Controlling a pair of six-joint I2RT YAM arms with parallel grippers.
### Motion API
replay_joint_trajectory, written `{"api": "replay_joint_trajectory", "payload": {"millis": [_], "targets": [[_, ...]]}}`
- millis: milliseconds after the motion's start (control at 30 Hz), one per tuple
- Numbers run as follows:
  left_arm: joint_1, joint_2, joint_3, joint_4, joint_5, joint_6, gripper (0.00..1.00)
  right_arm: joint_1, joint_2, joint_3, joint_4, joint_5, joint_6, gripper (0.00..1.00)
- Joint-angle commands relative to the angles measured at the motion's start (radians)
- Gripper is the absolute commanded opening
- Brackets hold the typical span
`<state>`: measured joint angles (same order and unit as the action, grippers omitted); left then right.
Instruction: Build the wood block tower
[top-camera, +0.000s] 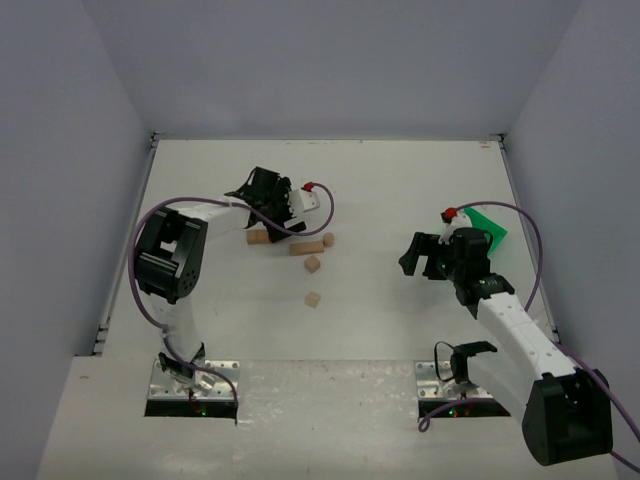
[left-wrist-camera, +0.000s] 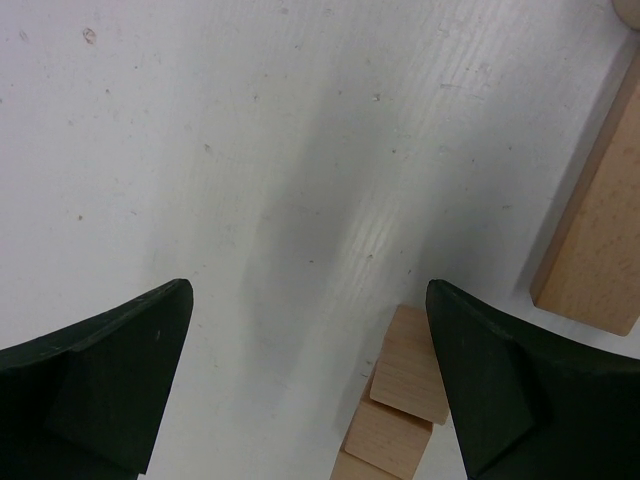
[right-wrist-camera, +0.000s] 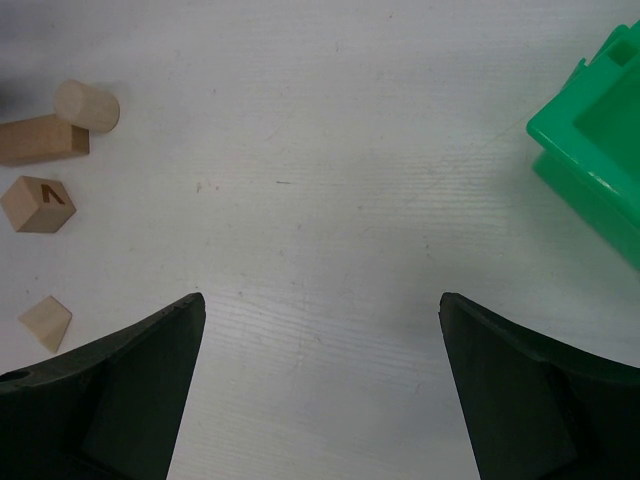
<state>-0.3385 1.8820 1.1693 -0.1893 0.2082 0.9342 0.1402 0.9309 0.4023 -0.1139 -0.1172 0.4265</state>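
The left gripper (left-wrist-camera: 308, 300) was held spread and empty, low over the table (left-wrist-camera: 250, 150), with the cubes (left-wrist-camera: 408, 365) just beside one finger and the bar (left-wrist-camera: 597, 225) nearby. The right gripper (right-wrist-camera: 322, 300), also spread and empty, was seen near the bin (right-wrist-camera: 590, 130). The cubes could be scattered by a careless sideways sweep.

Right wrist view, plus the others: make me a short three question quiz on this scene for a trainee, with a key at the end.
1. True or false: the right hand is holding a wooden piece.
2. In the right wrist view, the green bin lies toward which edge? A left, B right, C bottom.
3. How many wooden pieces show in that view?
Key: 1 false; 2 B; 3 four.
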Motion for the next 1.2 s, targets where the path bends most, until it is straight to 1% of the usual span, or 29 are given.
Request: {"api": "replay_joint_trajectory", "payload": {"millis": [0,333,667,800,933,1000,1167], "targets": [[-0.011,-0.005,-0.01,0.039,-0.016,0.01,1.0,0.001,-0.014,0.029,0.023,0.014,-0.005,0.99],[-0.011,-0.016,-0.019,0.051,-0.029,0.019,1.0,0.002,-0.012,0.029,0.025,0.008,-0.003,0.99],[-0.01,-0.015,0.019,0.065,-0.021,-0.04,1.0,0.001,-0.017,0.027,0.022,0.008,-0.005,0.99],[-0.011,-0.034,0.052,0.064,-0.02,-0.098,1.0,0.002,-0.029,0.026,0.022,0.009,-0.006,0.99],[-0.011,-0.074,0.083,-0.037,0.069,-0.065,1.0,0.001,-0.046,0.023,0.015,0.002,-0.008,0.99],[-0.012,-0.093,0.074,-0.058,0.124,-0.042,1.0,0.001,-0.053,0.018,0.019,-0.005,-0.009,0.99],[-0.033,-0.104,0.062,-0.078,0.147,-0.042,1.0,0.002,-0.067,0.016,0.008,-0.009,-0.011,0.99]]}}
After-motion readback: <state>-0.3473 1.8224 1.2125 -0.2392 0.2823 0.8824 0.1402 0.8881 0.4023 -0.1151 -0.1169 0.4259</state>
